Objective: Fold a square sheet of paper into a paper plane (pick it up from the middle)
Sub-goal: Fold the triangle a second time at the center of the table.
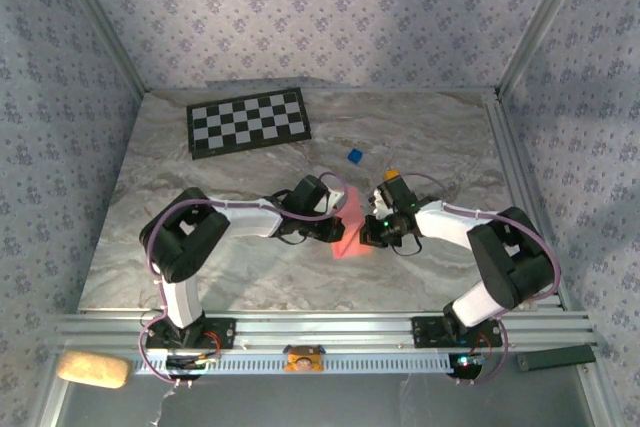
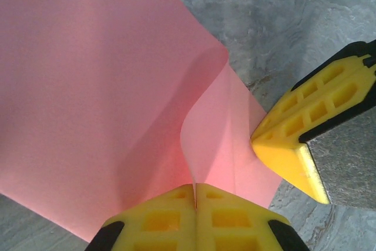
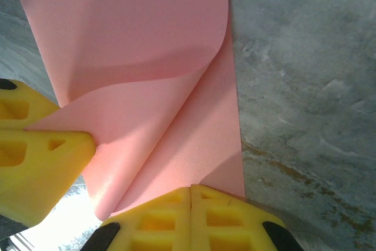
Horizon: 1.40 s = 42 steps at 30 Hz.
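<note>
1. Left fingers (image 2: 202, 201) are clamped tight on the sheet (image 2: 88, 74), pinching its edge.
2. Right fingers (image 3: 198, 199) are clenched on the same sheet, just beside them.
3. Sheet sits curled mid-table (image 1: 250, 277), near of the checkerboard (image 1: 248, 120).
4. Looks like an early fold. Next move: line the edges up squarely, then press the crease flat.

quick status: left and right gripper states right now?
Left gripper: closed, pinching the thin salmon-pink paper sheet.
Right gripper: closed, pinching the same sheet.
</note>
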Tool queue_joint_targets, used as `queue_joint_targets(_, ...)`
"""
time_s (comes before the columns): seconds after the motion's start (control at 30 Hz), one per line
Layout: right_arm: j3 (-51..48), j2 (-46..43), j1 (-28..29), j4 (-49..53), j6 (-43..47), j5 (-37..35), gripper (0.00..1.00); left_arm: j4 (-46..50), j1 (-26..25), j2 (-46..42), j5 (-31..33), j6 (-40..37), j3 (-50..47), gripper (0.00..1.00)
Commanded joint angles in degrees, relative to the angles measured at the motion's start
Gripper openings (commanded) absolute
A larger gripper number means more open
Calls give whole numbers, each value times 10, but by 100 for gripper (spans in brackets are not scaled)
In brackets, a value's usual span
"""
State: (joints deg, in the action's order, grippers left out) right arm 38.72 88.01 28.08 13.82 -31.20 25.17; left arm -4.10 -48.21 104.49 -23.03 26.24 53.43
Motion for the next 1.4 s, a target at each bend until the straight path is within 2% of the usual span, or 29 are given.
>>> queue_joint_targets(0.0, 7, 18, -6, 30, 21, -7, 6, 7, 3, 6, 9, -15, 22, 2)
queue_joint_targets(0.8, 14, 23, -10, 39, 19, -7, 5, 36, 3, 10, 69, -22, 25, 2)
queue_joint_targets(1.37, 9, 23, -11, 37, 17, -9, 5, 21, 3, -1, 72, -17, 12, 2)
